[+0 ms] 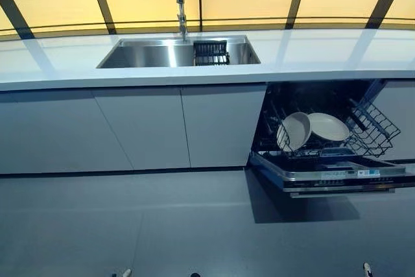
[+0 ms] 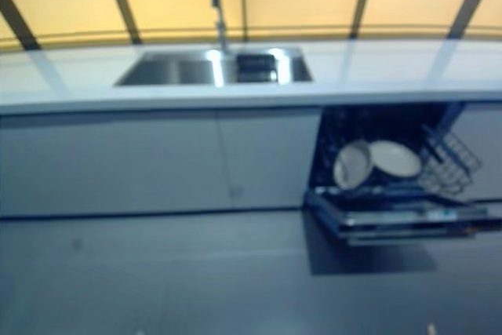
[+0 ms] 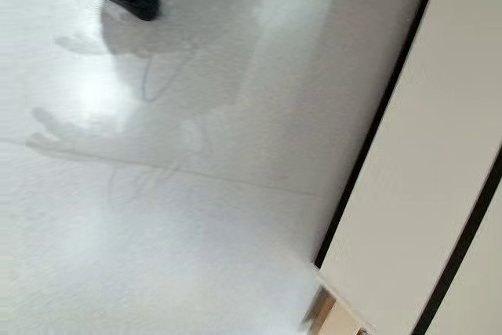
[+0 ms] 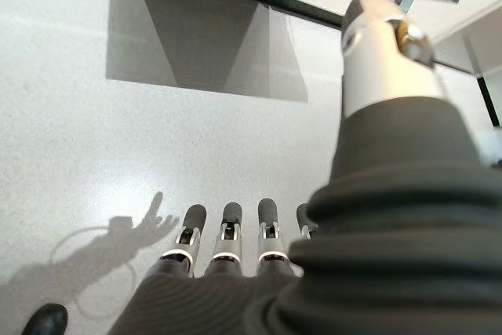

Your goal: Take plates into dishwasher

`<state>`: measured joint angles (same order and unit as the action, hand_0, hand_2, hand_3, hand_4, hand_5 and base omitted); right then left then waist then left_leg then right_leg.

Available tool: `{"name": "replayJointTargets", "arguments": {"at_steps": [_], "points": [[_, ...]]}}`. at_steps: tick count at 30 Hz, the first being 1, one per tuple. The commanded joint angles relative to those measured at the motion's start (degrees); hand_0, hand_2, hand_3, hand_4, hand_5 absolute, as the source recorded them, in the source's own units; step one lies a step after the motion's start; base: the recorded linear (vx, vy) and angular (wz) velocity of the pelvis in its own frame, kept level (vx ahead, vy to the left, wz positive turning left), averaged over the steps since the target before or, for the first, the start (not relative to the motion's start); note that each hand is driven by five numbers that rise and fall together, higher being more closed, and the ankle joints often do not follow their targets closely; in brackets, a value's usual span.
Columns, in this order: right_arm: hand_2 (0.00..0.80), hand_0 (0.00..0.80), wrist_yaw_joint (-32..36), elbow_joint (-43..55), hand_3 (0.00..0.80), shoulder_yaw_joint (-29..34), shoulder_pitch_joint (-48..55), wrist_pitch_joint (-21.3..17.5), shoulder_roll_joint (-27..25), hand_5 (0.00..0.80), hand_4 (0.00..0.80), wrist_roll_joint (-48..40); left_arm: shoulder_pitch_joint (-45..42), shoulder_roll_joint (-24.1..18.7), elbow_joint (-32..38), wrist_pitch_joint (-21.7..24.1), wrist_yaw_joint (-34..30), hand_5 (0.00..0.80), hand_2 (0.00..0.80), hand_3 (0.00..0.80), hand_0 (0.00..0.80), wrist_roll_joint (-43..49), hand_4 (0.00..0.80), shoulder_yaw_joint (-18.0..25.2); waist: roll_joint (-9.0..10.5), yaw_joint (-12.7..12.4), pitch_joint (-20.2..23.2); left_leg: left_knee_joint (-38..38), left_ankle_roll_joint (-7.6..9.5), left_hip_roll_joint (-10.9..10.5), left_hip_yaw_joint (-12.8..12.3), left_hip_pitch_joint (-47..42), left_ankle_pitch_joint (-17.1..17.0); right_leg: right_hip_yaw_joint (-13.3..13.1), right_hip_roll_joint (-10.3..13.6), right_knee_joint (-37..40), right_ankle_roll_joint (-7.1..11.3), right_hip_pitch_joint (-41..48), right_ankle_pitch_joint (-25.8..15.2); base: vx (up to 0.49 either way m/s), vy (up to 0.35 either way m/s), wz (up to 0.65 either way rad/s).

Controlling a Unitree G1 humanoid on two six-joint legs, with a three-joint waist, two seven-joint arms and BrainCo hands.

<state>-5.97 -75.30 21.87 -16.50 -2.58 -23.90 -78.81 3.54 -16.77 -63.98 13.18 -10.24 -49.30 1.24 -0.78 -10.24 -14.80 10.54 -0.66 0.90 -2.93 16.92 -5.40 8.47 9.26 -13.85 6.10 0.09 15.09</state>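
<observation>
Fingers (image 4: 227, 229) of my right hand (image 4: 235, 288) hang straight and relaxed over the floor (image 4: 118, 139), holding nothing. Both plates (image 1: 311, 129) stand well apart from them, in the rack (image 1: 369, 128) of the open dishwasher (image 1: 331, 173), seemingly leaning together.

A kitchen is shown. A long white countertop (image 1: 324, 63) is set over flat-fronted grey cabinets (image 1: 142, 128), and a stainless steel sink (image 1: 155, 53) is sunk into it, with a tall faucet (image 1: 180, 1) mounted at its far edge and a dark rack (image 1: 211, 52) placed at its right end. Under the countertop's right part a built-in dishwasher (image 1: 324, 173) is opened, and two pale plates (image 1: 311, 129) are stood in its wire rack (image 1: 373, 128). A smooth grey floor (image 1: 130, 225) is laid in front.
</observation>
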Motion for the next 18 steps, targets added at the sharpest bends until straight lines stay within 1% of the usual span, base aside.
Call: {"name": "replayJointTargets", "arguments": {"at_steps": [1, 2, 3, 4, 5, 6, 7, 8, 9, 10, 11, 12, 13, 14, 15, 16, 17, 18], "points": [[0.0, 0.0, -0.71, 2.18, 0.0, 1.41, -2.13, -3.43, -1.46, 0.0, 0.0, -0.19, 1.15, -1.1, 0.84, 1.74, -1.8, 0.0, 0.0, 0.0, 0.0, -1.67, 0.0, 0.07, -0.04, -0.25, -0.69, 1.94, -2.47, 0.35, 2.31, 7.26, -2.38, -1.01, 1.42, 9.19, -1.53, 8.72, -9.18, 0.095, 0.033, 0.01], [0.0, 0.0, -0.48, 2.1, 0.0, 1.49, -2.12, -3.59, -1.44, 0.0, 0.0, -0.29, 1.11, -1.12, 0.8, 1.77, -2.04, 0.0, 0.0, 0.0, 0.0, -1.77, 0.0, 0.12, -0.01, -0.25, -0.65, 2.35, -2.44, 0.27, 2.24, 7.39, -2.07, -1.04, 1.62, 9.52, -1.39, 8.81, -9.41, 0.168, 0.083, -0.01], [0.0, 0.0, 1.09, 2.13, 0.0, 1.71, -2.44, -4.18, -1.61, 0.0, 0.0, -1.24, 0.87, -1.1, 1.13, 1.55, -2.97, 0.0, 0.0, 0.0, 0.0, -1.53, 0.0, 0.81, 0.06, -0.44, -0.67, 3.95, -1.84, 0.15, 1.67, 7.6, -0.38, -0.39, 3.32, 9.36, -0.5, 9.52, -9.96, 0.179, 0.097, 0.0], [0.0, 0.0, 1.61, 2.21, 0.0, 1.85, -1.96, -4.75, -1.47, 0.0, 0.0, -1.8, 0.79, -1.37, 1.22, 1.06, -3.31, 0.0, 0.0, 0.0, 0.0, -0.93, 0.0, 1.04, 0.19, -0.81, -0.45, 4.36, -1.32, -0.26, 1.43, 7.82, 0.11, 0.07, 3.56, 8.04, -0.37, 10.54, -9.65, 0.306, 0.165, -0.08], [0.0, 0.0, 3.57, 2.33, 0.0, 2.25, -0.65, -4.73, -1.29, 0.0, 0.0, -2.17, 0.36, -2.29, 1.13, 0.19, -4.44, 0.0, 0.0, 0.0, 0.0, 0.79, 0.0, 0.88, 0.27, -0.7, -0.28, 3.4, 0.3, -1.98, 2.28, 5.38, 2.13, 0.26, 6.7, -2.68, 0.68, 7.69, -15.47, 0.28, 0.205, -0.04], [0.0, 0.0, 5.34, 2.47, 0.0, 2.38, 0.04, -4.32, -1.04, 0.0, 0.0, -2.48, 0.13, -2.49, 1.0, 0.3, -4.72, 0.0, 0.0, 0.0, 0.0, 1.02, 0.0, 0.21, -0.55, 0.18, -0.85, 2.7, 1.24, -2.45, 2.84, 3.27, 2.97, -1.18, 8.24, -11.68, 1.02, 1.32, -18.97, 0.228, 0.176, -0.03], [0.0, 0.0, 5.34, 2.47, 0.0, 2.38, 0.04, -4.32, -1.04, 0.0, 0.0, -2.48, 0.13, -2.49, 1.0, 0.3, -4.72, 0.0, 0.0, 0.0, 0.0, 1.02, 0.0, 0.21, -0.55, 0.18, -0.85, 2.7, 1.24, -2.45, 2.84, 3.27, 2.97, -1.18, 8.24, -11.68, 1.02, 1.32, -18.97, 0.155, 0.209, -0.2], [0.0, 0.0, 7.39, 2.75, 0.0, 2.42, 0.98, -3.97, -0.91, 0.0, 0.0, -1.99, -0.11, -2.37, 0.81, 0.67, -4.7, 0.0, 0.0, 0.0, 0.0, 0.85, 0.0, -0.18, -1.75, 1.51, -1.79, 3.05, 2.18, -2.35, 2.93, 1.85, 3.74, -3.17, 7.47, -19.43, 0.4, -5.68, -18.37, 0.113, 0.157, -0.18], [0.0, 0.0, 8.48, 2.84, 0.0, 2.35, 1.39, -3.74, -0.95, 0.0, 0.0, -1.38, -0.22, -2.18, 0.77, 0.81, -4.54, 0.0, 0.0, 0.0, 0.0, 0.53, 0.0, -0.32, -2.55, 2.32, -2.31, 3.45, 2.58, -2.03, 2.74, 1.43, 3.82, -4.3, 6.59, -22.18, -0.54, -9.99, -17.67, 0.201, 0.175, -0.08], [0.0, 0.0, 9.88, 2.85, 0.0, 2.13, 1.4, -3.61, -1.11, 0.0, 0.0, -1.2, -0.21, -1.89, 0.91, 0.84, -3.92, 0.0, 0.0, 0.0, 0.0, -0.65, 0.0, -0.85, -2.99, 3.57, -3.28, 4.1, 2.67, -2.26, 2.53, 0.31, 4.68, -5.46, 5.54, -23.11, -1.64, -14.75, -16.2, 0.164, 0.031, 0.18], [0.0, 0.0, 11.44, 2.58, 0.0, 1.89, 0.87, -3.54, -1.19, 0.0, 0.0, -2.04, 0.35, -1.58, 1.05, 0.95, -3.35, 0.0, 0.0, 0.0, 0.0, -2.15, 0.0, -1.48, -3.37, 4.33, -4.11, 3.9, 2.6, -2.39, 2.56, -0.27, 4.46, -5.69, 4.51, -19.63, -2.86, -17.29, -14.88, 0.153, -0.098, 0.06], [0.0, 0.0, 11.82, 2.29, 0.0, 1.59, 0.23, -3.79, -1.35, 0.0, 0.0, -2.99, 0.83, -1.37, 1.09, 1.17, -3.15, 0.0, 0.0, 0.0, 0.0, -3.48, 0.0, -1.85, -3.5, 4.62, -4.73, 3.76, 2.27, -2.43, 2.71, -0.44, 4.53, -5.58, 4.91, -15.75, -3.36, -18.07, -15.45, 0.055, -0.208, 0.04], [0.0, 0.0, 11.88, 2.02, 0.0, 1.16, -1.16, -4.13, -1.45, 0.0, 0.0, -4.23, 1.47, -1.29, 1.15, 1.51, -3.38, 0.0, 0.0, 0.0, 0.0, -5.24, 0.0, -1.94, -3.5, 4.97, -5.75, 3.83, 1.93, -2.54, 2.65, -0.34, 4.79, -5.49, 5.85, -10.65, -3.07, -18.73, -18.21, -0.054, -0.334, 0.08], [0.0, 0.0, 10.86, 1.77, 0.0, 0.14, -4.4, -5.3, -1.51, 0.0, 0.0, -6.08, 2.79, -1.2, 1.78, 1.62, -3.6, 0.0, 0.0, 0.0, 0.0, -7.08, 0.0, -1.5, -3.43, 5.75, -7.83, 3.85, 1.42, -2.3, 1.79, -0.14, 5.51, -5.39, 6.85, -4.91, -1.87, -20.69, -22.45, -0.108, -0.36, 0.24], [0.0, 0.0, 9.95, 1.45, 0.0, -0.25, -6.38, -6.61, -1.15, 0.0, 0.0, -7.01, 4.05, -1.2, 1.89, 1.64, -3.39, 0.0, 0.0, 0.0, 0.0, -7.89, 0.0, -1.13, -3.56, 6.71, -9.1, 4.22, 1.42, -1.3, 1.1, 0.34, 6.05, -6.29, 6.61, -2.3, -1.48, -21.29, -23.5, -0.114, -0.359, 0.2], [0.0, 0.0, 9.59, 1.48, 0.0, -0.46, -6.97, -7.49, -0.62, 0.0, 0.0, -7.6, 4.63, -1.27, 2.16, 1.74, -2.93, 0.0, 0.0, 0.0, 0.0, -8.0, 0.0, -0.93, -3.47, 6.93, -9.62, 4.91, 1.45, -0.48, 0.62, 0.94, 6.44, -6.47, 6.35, -1.92, -1.42, -21.11, -22.61, -0.049, -0.233, 0.33], [0.0, 0.0, 9.49, 1.62, 0.0, -0.73, -7.19, -7.94, -0.31, 0.0, 0.0, -8.07, 4.78, -1.34, 2.47, 1.64, -2.62, 0.0, 0.0, 0.0, 0.0, -7.87, 0.0, -0.72, -3.38, 6.85, -9.79, 5.45, 1.43, -0.14, 0.43, 1.33, 6.69, -6.14, 6.26, -1.98, -1.41, -20.88, -22.03, 0.011, -0.331, 0.28], [0.0, 0.0, 9.89, 2.12, 0.0, -1.17, -6.65, -9.9, 1.39, 0.0, 0.0, -11.04, 4.59, -1.48, 3.62, 1.74, -1.76, 0.0, 0.0, 0.0, 0.0, -8.81, 0.0, -0.82, -2.79, 6.98, -10.33, 7.57, 1.4, -0.09, 0.81, 3.21, 7.14, -6.38, 4.81, -1.87, -1.31, -20.04, -20.11, 0.045, -0.341, 0.32]]}}
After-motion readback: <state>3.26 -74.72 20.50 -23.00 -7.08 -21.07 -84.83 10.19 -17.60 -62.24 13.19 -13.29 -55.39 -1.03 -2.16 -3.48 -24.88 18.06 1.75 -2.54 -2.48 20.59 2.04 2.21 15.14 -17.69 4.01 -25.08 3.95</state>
